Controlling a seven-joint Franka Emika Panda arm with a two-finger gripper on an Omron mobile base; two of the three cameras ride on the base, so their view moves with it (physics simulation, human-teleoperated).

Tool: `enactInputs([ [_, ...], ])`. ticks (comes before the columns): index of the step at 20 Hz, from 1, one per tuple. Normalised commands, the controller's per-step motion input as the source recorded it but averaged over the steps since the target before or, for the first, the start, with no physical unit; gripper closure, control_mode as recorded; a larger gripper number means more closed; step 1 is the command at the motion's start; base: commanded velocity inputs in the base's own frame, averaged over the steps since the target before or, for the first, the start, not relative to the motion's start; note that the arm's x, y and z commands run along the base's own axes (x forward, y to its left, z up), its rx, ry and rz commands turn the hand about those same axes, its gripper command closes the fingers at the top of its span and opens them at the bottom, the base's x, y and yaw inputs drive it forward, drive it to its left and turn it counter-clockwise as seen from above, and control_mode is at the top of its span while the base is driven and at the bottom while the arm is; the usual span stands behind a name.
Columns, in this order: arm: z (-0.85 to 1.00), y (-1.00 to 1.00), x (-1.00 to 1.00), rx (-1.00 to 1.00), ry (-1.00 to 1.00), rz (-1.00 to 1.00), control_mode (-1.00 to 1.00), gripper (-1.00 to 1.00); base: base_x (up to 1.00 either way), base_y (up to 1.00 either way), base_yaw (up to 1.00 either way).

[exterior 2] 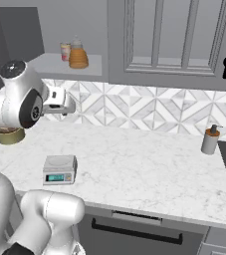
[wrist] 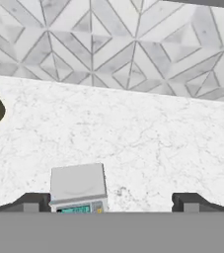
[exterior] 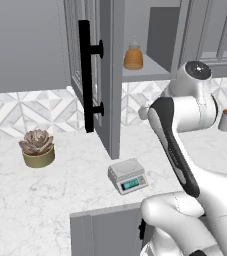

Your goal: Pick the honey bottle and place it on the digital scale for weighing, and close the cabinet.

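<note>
The tool (wrist: 111, 201) hangs spread and empty above the counter (wrist: 148, 143) — digital scale (wrist: 78, 188) below.

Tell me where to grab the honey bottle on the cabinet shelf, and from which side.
Grip the honey bottle across its ribbed amber body, coming in level from the open front of the cabinet. It stands upright on the shelf, and a can sits close beside it, so the open gripper likely needs careful centring.

An amber-orange honey bottle (exterior: 133, 58) with a pale cap is seen. The digital scale (exterior: 128, 176) is coloured light grey with a teal display. The worktop (exterior 2: 149, 172) is veined white marble; the cabinet (exterior: 97, 75) grey, black-handled.
</note>
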Motion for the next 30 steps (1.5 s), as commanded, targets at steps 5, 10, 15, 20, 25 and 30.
enactInputs([
  [5, 0.77, 0.00, -0.48, 0.00, -0.37, 0.00, -1.00, -1.00, 0.00, 0.00, 0.00],
  [10, 0.80, 0.03, -0.07, 0.03, -0.19, 0.00, -1.00, -1.00, 0.00, 0.00, 0.00],
  [15, 0.78, 0.02, -0.05, 0.01, -0.16, 0.00, -1.00, -1.00, 0.00, 0.00, 0.00],
  [20, 0.49, -0.01, 0.00, 0.01, -0.09, 0.00, -1.00, -1.00, 0.00, 0.00, 0.00],
  [25, 0.12, -0.02, 0.12, 0.00, -0.06, 0.00, -1.00, -1.00, 0.00, 0.00, 0.00],
  [30, 0.02, -0.02, 0.39, 0.00, -0.04, 0.00, -1.00, -1.00, 0.00, 0.00, 0.00],
])
